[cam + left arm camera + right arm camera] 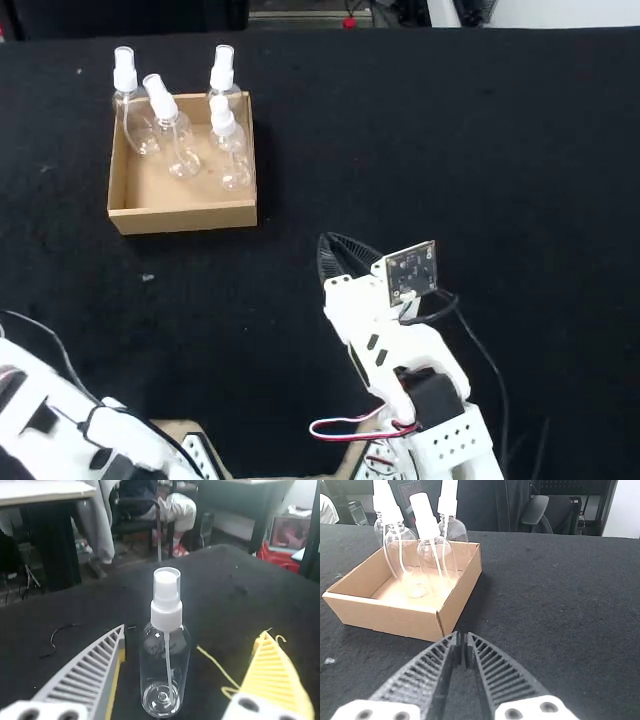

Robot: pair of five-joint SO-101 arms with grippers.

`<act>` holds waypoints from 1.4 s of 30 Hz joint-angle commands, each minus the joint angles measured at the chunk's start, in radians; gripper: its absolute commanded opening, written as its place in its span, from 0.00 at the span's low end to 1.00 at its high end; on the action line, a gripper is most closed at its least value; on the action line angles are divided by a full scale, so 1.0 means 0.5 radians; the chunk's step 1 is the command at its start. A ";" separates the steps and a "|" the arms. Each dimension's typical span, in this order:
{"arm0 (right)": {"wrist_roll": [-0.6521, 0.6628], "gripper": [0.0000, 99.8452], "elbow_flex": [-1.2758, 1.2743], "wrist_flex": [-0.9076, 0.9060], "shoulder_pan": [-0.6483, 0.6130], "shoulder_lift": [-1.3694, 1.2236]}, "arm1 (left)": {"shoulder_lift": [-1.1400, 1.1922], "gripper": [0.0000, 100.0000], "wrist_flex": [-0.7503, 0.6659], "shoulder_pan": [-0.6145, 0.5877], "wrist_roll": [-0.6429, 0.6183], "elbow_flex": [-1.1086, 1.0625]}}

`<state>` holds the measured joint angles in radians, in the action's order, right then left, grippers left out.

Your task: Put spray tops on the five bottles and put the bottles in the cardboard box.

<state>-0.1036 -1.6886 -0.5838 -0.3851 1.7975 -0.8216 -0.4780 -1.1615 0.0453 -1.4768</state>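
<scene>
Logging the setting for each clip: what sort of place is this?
Probably an office or lab workroom: a black-covered table, with an office chair and a desk behind it.

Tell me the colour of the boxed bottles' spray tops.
White spray tops, clearest in the right wrist view.

In the right wrist view some of the white spray tops (425, 510) of the clear plastic bottles (435, 560) in the shallow brown cardboard box (385, 612) are cut by the picture's edge. The bottles overlap, so their count is unclear. In the high view the white left arm (40, 420) runs off the corner.
</scene>
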 commanded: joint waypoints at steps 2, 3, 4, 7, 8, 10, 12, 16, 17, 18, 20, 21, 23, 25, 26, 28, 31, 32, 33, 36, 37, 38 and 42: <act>0.018 0.01 0.008 -0.009 -0.009 0.170 | 0.107 0.38 -0.166 0.029 0.028 0.017; 0.018 0.01 0.008 -0.012 -0.009 0.170 | 0.157 0.38 -0.126 0.029 0.028 0.066; 0.018 0.01 0.008 -0.012 -0.009 0.170 | 0.218 0.38 -0.089 0.026 0.028 0.127; 0.018 0.01 0.008 -0.012 -0.009 0.170 | 0.433 0.38 -0.052 0.023 0.025 0.311; 0.018 0.01 0.008 -0.012 -0.009 0.170 | 0.509 0.38 -0.052 0.023 0.025 0.364; 0.018 0.01 0.008 -0.012 -0.009 0.170 | 0.635 0.38 -0.055 0.020 0.025 0.450; 0.018 0.01 0.008 -0.012 -0.009 0.170 | 0.752 0.38 -0.147 0.017 0.025 0.493; 0.018 0.01 0.008 -0.009 -0.009 0.170 | 0.970 0.38 -0.540 0.017 0.025 0.483; 0.018 0.01 0.008 -0.009 -0.009 0.170 | 1.031 0.38 -0.632 0.017 0.028 0.480; 0.018 0.01 0.008 -0.009 -0.009 0.170 | 1.092 0.38 -0.718 0.017 0.028 0.480; 0.018 0.01 0.008 -0.009 -0.009 0.170 | 1.215 0.38 -0.835 0.017 0.049 0.496; 0.018 0.01 0.008 -0.009 -0.009 0.170 | 1.280 0.38 -0.884 0.017 0.086 0.499; 0.018 0.01 0.008 -0.009 -0.009 0.170 | 1.396 0.38 -0.951 0.017 0.132 0.529; 0.018 0.01 0.008 -0.009 -0.009 0.170 | 1.494 0.38 -1.022 0.014 0.135 0.575; 0.018 0.01 0.008 -0.009 -0.009 0.170 | 1.534 0.38 -1.062 0.008 0.135 0.594; 0.018 0.01 0.008 -0.009 -0.009 0.170 | 1.599 0.38 -1.142 -0.014 0.135 0.624; 0.018 0.01 0.008 -0.009 -0.009 0.170 | 1.688 0.38 -1.188 -0.014 0.135 0.689; 0.018 0.01 0.008 -0.009 -0.009 0.170 | 1.709 0.38 -1.181 -0.017 0.135 0.717; 0.018 0.01 0.008 -0.009 -0.009 0.170 | 1.731 0.38 -1.181 -0.020 0.135 0.741; 0.018 0.01 0.008 -0.012 -0.009 0.170 | 1.783 0.38 -1.181 -0.023 0.135 0.796; 0.018 0.01 0.008 -0.012 -0.009 0.170 | 1.795 0.38 -1.181 -0.023 0.135 0.809; 0.018 0.01 0.008 -0.012 -0.009 0.170 | 1.807 0.38 -1.181 -0.023 0.135 0.812; 0.018 0.01 0.008 -0.012 -0.009 0.170 | 1.841 0.38 -1.191 -0.014 0.135 0.818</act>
<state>-0.1036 -1.6886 -0.5838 -0.3851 1.7975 0.0990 -1.0426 -1.1646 0.1036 -1.1208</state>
